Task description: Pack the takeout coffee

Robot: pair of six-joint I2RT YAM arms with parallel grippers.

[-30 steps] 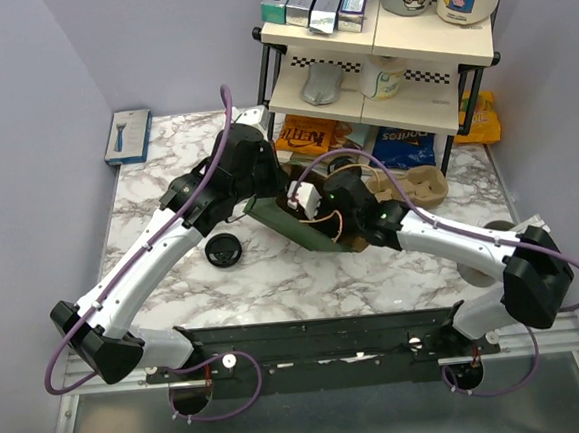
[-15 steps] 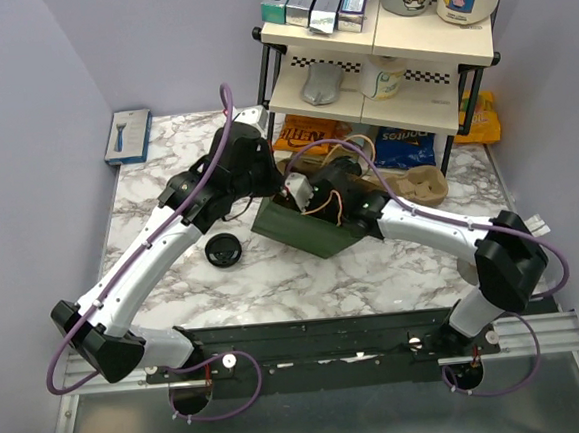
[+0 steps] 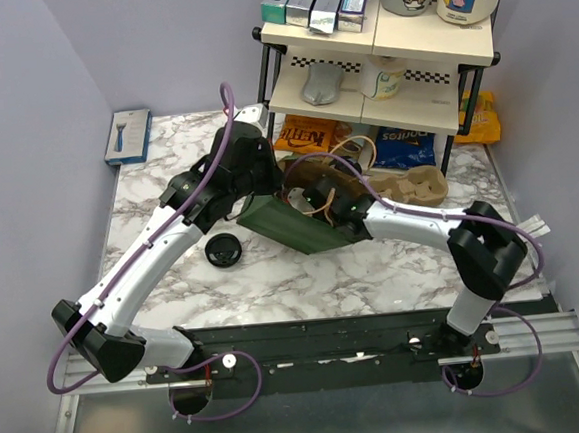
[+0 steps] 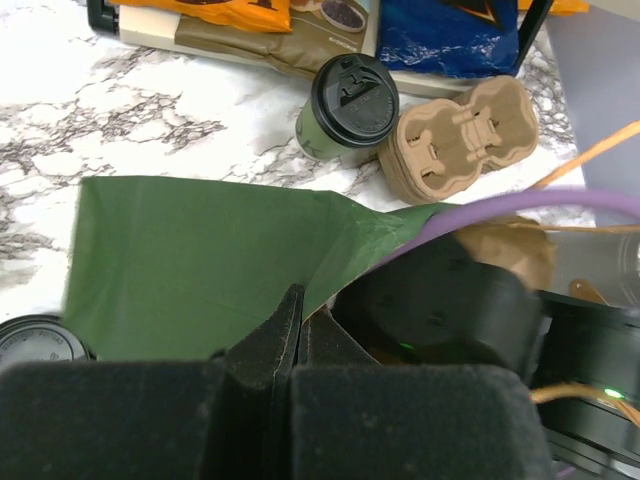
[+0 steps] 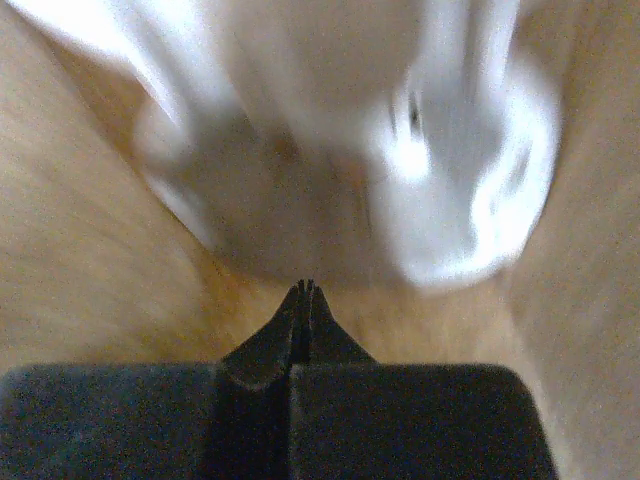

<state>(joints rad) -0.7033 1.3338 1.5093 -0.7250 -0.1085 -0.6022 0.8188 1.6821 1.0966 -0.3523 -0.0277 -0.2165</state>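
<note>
- Left end effector [image 4: 297, 300]: fingers pressed together, pinching the upper edge of the green paper bag [image 4: 200, 260] at its mouth. The bag stands tilted on the marble counter [image 3: 167, 186], mouth up.
- Right end effector [image 5: 305, 292]: fingers closed tip to tip with nothing between them. It is inside the bag. Its wrist view shows only the brown inner paper and a blurred white shape ahead, too smeared to identify.
- Takeout coffee [image 4: 350, 100]: dark-green cup with its black lid on, upright on the counter outside the bag. It sits beyond the bag's far edge, just beside the brown pulp cup carriers [image 4: 460, 135], and neither arm touches it. In the top view its lid shows in part behind the bag.
- Loose black lid [image 3: 224, 250]: flat on the counter, near the bag and left of it in the top view.
- Shelf rack [image 3: 377, 54]: at the rear of the counter, with an orange snack bag [image 3: 308, 133] and a blue one [image 3: 404, 147] under it.
</note>
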